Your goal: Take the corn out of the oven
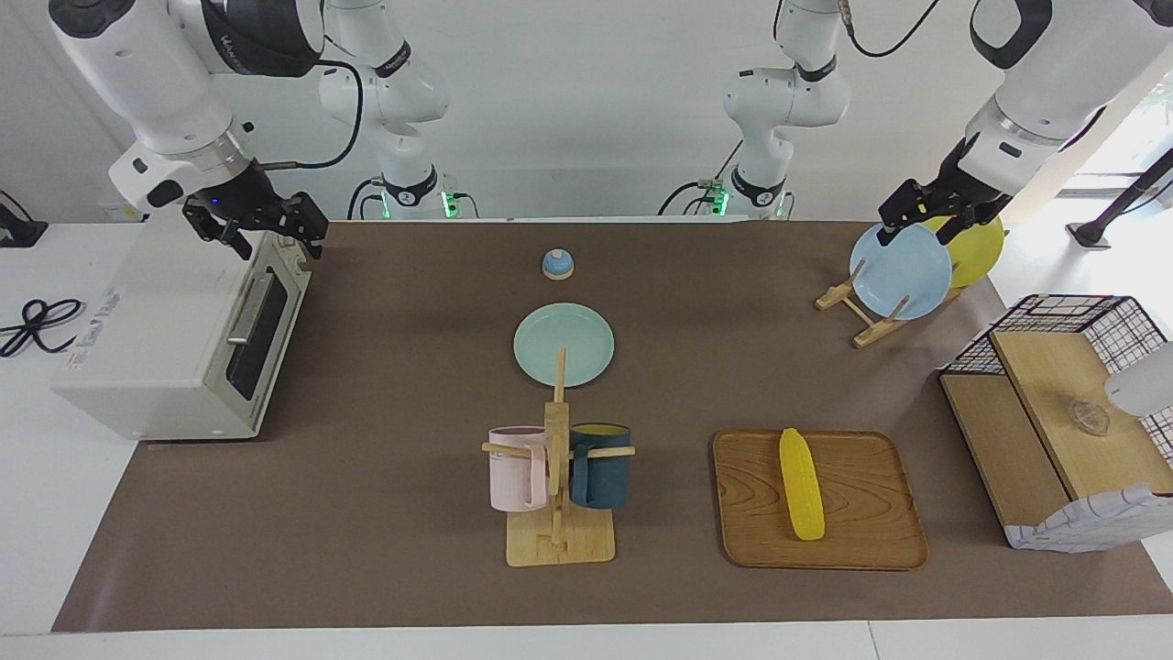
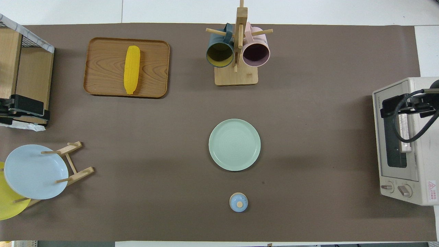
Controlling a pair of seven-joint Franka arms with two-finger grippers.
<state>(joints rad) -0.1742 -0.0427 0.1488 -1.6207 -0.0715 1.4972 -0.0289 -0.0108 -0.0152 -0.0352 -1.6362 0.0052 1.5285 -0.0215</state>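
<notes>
The yellow corn [image 1: 800,483] lies crosswise on a wooden tray [image 1: 871,500] toward the left arm's end of the table, also seen from overhead as the corn [image 2: 132,69] on the tray [image 2: 154,68]. The off-white oven [image 1: 174,339] stands at the right arm's end, its dark glass door shut. My right gripper [image 1: 266,238] hangs open and empty over the oven's [image 2: 404,185] top edge, above the door. My left gripper [image 1: 927,229] is open and empty, up in the air over the plate rack.
A blue plate [image 1: 900,270] and a yellow plate stand in the wooden rack. A wire-and-wood basket [image 1: 1054,422] sits at the left arm's end. A mug rack [image 1: 557,477], a green plate [image 1: 564,344] and a small blue knobbed lid [image 1: 557,264] occupy the middle.
</notes>
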